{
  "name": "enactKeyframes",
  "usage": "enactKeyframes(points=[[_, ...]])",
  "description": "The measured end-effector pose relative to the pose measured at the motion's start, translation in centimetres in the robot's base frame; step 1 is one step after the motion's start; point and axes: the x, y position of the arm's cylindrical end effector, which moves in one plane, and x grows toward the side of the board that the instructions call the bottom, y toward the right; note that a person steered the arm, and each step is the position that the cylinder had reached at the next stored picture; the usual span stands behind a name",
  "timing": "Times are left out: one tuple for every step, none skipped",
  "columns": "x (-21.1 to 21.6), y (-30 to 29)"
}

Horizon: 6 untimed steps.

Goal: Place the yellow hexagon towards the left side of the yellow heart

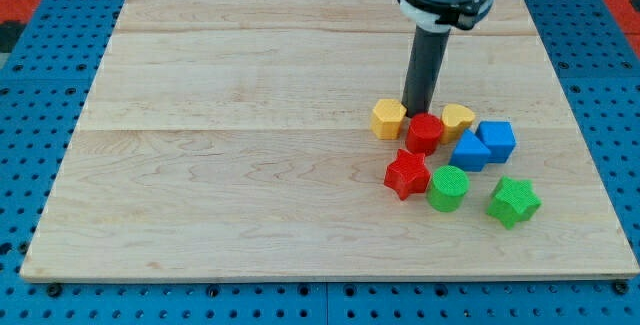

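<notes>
The yellow hexagon (388, 118) sits right of the board's middle. The yellow heart (458, 118) lies further to the view's right, with a red round block (425, 133) between and slightly below them. My tip (416, 113) comes down just behind the red block, in the gap between the hexagon and the heart, close to the hexagon's right edge. The rod's very end is partly hidden by the red block.
A red star (406, 173), a green cylinder (447, 187) and a green star (513, 201) lie toward the view's bottom. Two blue blocks (469, 151) (496, 139) sit right of the red block. The wooden board (250, 115) rests on a blue pegboard.
</notes>
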Motion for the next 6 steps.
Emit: enactKeyframes(points=[[0.0,1.1],[-1.6,2.6],[-3.9,-0.1],[-3.4,-5.8],[0.0,-6.5],[3.1,-4.5]])
